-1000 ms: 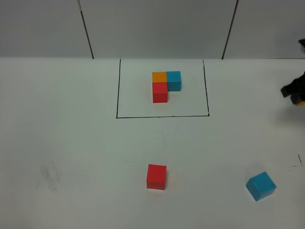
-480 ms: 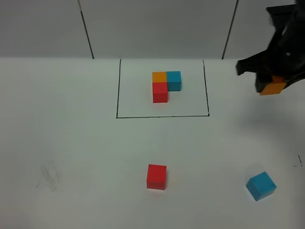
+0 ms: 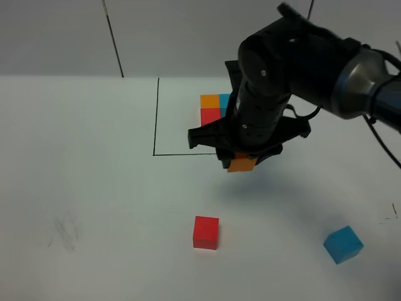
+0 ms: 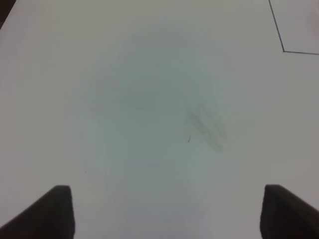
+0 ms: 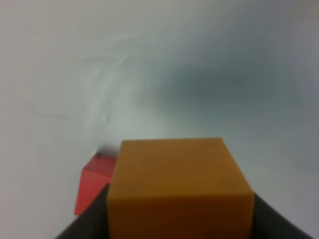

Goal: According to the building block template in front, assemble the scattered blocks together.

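Roughly level, orange cube (image 5: 179, 184) clamped square in R gripper (image 3: 240, 160).

Light was soft, even. My right wrist view blurred the orange cube (image 5: 179, 189); from high, a faint shadow lay at its four o'clock.

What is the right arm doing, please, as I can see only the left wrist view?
Observer: The right claw holds an orange cube clear of the table, just in front of the template.
Operator: Thank you. Where are the other loose cubes?
Observer: The red cube lies front centre, and the blue cube lies front right, turned askew.
Operator: Can the template be seen?
Observer: Only its left part; the arm covers the rest.
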